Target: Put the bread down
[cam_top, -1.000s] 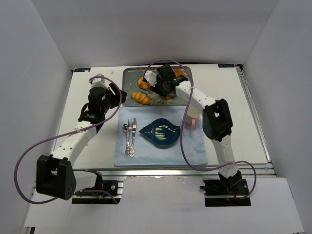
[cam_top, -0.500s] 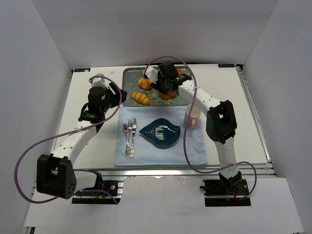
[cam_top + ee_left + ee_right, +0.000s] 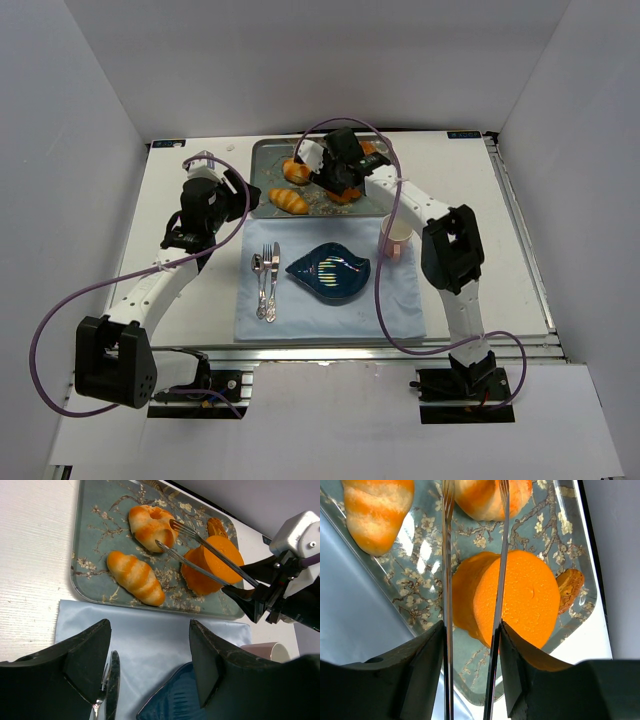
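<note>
The bread (image 3: 149, 524), a round golden bun with pale seams, lies at the back of the patterned tray (image 3: 95, 510), and shows in the top view as the bread (image 3: 296, 170) and in the right wrist view as the bread (image 3: 485, 497). My right gripper (image 3: 471, 630) is shut on a pair of metal tongs (image 3: 448, 555). The tongs' forked tips (image 3: 172, 525) reach the bun's right side, one tip by its edge and the other over it; I cannot tell if they touch. My left gripper (image 3: 148, 630) hangs open by the tray's left edge, holding nothing.
A ridged long roll (image 3: 135, 577) and a big orange cake (image 3: 212, 562) share the tray. On the cloth are a blue leaf-shaped plate (image 3: 330, 270), a fork and knife (image 3: 266, 280) and a pink cup (image 3: 397, 236). White walls ring the table.
My right gripper has risen a little over the tray, bringing the tong tips to the bun. The left arm has stayed still.
</note>
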`<state>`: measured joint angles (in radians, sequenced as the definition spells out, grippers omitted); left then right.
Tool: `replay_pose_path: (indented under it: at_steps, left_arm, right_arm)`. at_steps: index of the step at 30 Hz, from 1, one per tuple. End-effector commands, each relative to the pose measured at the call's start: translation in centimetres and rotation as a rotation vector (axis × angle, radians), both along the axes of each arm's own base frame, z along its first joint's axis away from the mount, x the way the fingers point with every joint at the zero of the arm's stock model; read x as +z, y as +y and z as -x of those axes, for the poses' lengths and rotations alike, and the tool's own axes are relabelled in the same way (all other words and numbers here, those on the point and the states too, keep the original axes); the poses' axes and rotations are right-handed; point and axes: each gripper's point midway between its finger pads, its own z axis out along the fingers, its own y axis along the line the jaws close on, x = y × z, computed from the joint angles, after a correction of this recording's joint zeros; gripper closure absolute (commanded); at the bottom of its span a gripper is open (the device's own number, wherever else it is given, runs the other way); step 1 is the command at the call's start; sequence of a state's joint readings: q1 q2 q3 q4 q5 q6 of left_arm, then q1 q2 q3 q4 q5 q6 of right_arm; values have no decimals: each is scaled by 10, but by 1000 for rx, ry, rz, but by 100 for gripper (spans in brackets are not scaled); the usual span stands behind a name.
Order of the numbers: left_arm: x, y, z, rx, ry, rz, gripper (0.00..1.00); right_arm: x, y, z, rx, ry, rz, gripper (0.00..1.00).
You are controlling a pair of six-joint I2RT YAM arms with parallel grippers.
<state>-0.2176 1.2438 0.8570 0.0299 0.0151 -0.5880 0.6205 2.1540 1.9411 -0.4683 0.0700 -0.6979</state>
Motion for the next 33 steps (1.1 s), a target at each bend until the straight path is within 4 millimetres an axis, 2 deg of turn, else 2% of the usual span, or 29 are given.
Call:
replay_pose_path:
  at_steps: [1, 21, 33]
  left_arm:
    - [5, 2, 3, -1, -16, 9, 27]
    - [4, 4, 1, 3, -18, 14, 27]
    - [5, 6, 2, 7, -18, 15, 27]
  right_arm:
    - [11, 9, -10, 8, -48, -12, 49]
    - [7, 10, -15, 0, -61, 15, 48]
    - [-6, 12, -14, -14, -1, 41, 58]
